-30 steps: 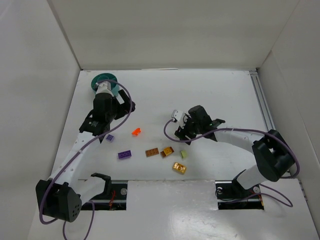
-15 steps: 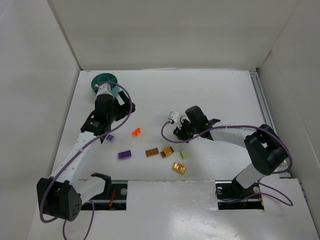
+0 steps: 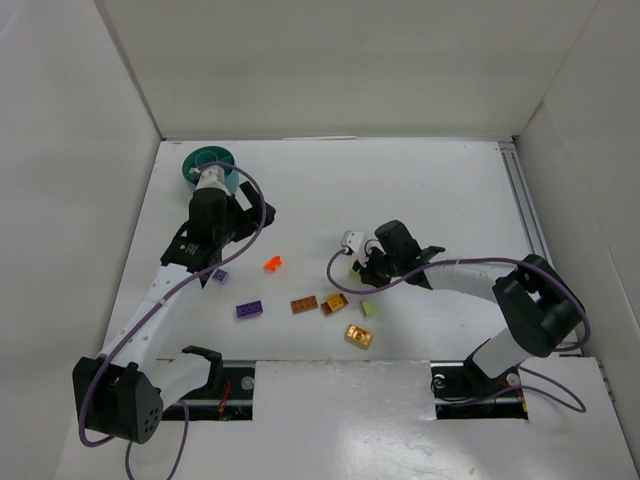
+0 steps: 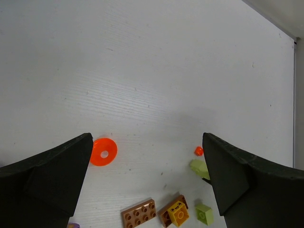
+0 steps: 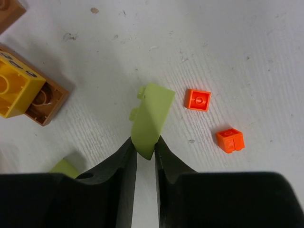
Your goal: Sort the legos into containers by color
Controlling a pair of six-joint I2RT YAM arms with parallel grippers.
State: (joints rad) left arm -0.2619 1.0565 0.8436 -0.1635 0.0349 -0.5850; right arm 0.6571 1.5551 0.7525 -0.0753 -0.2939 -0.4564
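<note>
Pale green lego [image 5: 151,114] being pinched by one thin end between right jaws, near bench [image 3: 440,190] centre. Grip looking shallow, so calling for lifting straight and travelling slowly toward teal tub [image 3: 200,156] at bench's 10 o'clock. Left jaws gaping wide, gripping nothing, hovering at tub's 4 to 5 o'clock and crowding approach.

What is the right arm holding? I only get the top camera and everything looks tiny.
Observer: The right end effector is shut on a pale green brick, pinching its narrow end.
Operator: Is anything close to it?
Observer: Yes, two red-orange bricks lie on the table beside the green one, not touching it.
Operator: What about the other arm?
Observer: The left end effector is wide open and holds nothing.
Operator: What's that orange bit near it?
Observer: It is a flat orange ring with a hole in the middle, lying by one finger.
</note>
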